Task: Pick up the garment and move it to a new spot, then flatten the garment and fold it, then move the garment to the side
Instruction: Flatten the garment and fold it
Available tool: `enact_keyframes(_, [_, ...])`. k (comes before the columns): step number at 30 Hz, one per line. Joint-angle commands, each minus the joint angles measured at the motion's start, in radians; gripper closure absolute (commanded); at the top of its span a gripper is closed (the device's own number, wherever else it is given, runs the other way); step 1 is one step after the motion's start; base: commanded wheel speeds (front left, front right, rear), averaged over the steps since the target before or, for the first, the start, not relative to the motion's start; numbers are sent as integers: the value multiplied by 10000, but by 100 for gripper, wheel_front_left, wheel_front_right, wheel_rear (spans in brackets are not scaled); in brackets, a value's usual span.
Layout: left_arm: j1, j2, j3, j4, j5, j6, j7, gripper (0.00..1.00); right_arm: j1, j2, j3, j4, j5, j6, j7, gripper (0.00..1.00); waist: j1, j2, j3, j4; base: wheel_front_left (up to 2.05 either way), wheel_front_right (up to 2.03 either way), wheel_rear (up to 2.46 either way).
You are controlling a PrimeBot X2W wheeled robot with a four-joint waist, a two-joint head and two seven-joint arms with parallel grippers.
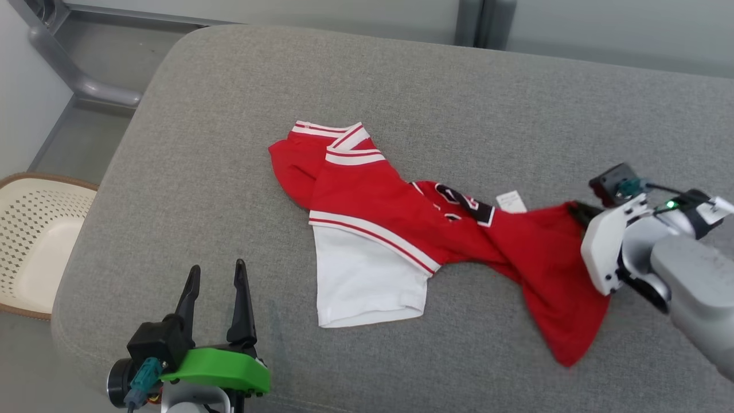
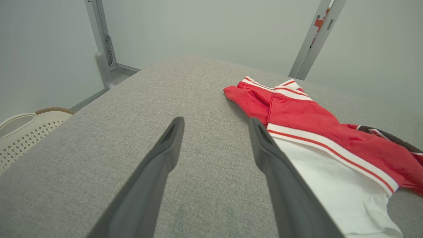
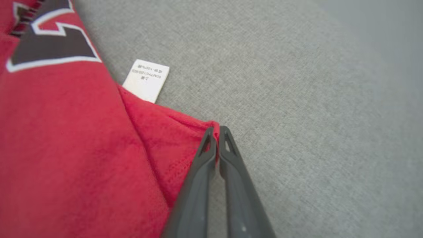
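Observation:
The garment (image 1: 401, 229) is a red and white shirt with striped trim and a black printed patch, lying crumpled and twisted across the middle of the grey cushion (image 1: 229, 143). Its white part (image 2: 333, 185) faces my left gripper. My right gripper (image 3: 216, 130) is shut on a red corner of the garment (image 3: 82, 148), just past a white care label (image 3: 146, 79). From the head view that gripper (image 1: 576, 211) meets the cloth at its right end. My left gripper (image 1: 217, 274) stands open above the cushion's near left part, apart from the garment, nothing between its fingers (image 2: 165, 148).
A cream perforated basket (image 1: 34, 241) sits on the floor left of the cushion. Grey metal frame posts (image 2: 104, 46) stand behind the cushion's far edge. The cushion's edge curves down on the left and near sides.

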Motion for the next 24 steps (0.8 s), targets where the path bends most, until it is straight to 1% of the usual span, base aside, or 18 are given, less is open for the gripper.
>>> enact_keyframes(1, [-42,24,-13,-51,-90,37,1,0,-342,-79,-152,236,-157,-18,-216,100,-1,0,85,16,0,0,0])
enact_keyframes(5, [-193,24,-74,-123,-124,43,2,0,-1094,-252,-633,1059,-535,-20,-737,100,-1,0,272,96,0,0,0])
enact_keyframes(9, [-282,23,-147,-161,-160,50,2,0,-1748,-370,-905,1849,-925,-19,-1014,100,-1,0,473,233,0,0,0])
enact_keyframes(12, [-359,23,-207,-158,-149,47,2,0,-2149,-418,-995,2413,-1194,-20,-1195,100,-1,0,628,346,0,0,0])
enact_keyframes(14, [-433,23,-253,-161,-183,54,2,0,-2506,-374,-1239,2926,-1402,-20,-1542,100,-1,0,749,414,0,0,0])
enact_keyframes(15, [-453,23,-270,-162,-192,64,2,0,-2620,-306,-1371,3177,-1473,-20,-1709,69,-1,0,789,427,0,0,0])
enact_keyframes(16, [-473,23,-283,-158,-184,67,2,0,-2690,-203,-1481,3411,-1530,-19,-1854,3,-1,0,819,436,0,0,0])
enact_keyframes(17, [-500,24,-281,-156,-150,78,2,0,-2791,-54,-1627,3660,-1607,-19,-2087,0,-1,0,845,433,0,0,0])
enact_keyframes(20, [-495,24,-190,-138,-99,111,2,0,-3042,395,-1927,4163,-1790,-19,-2659,0,-1,0,824,293,0,0,0])
enact_keyframes(24, [-450,23,-72,-136,40,62,2,0,-3053,918,-2324,4336,-1775,-19,-3070,0,-1,0,642,-73,0,0,0])
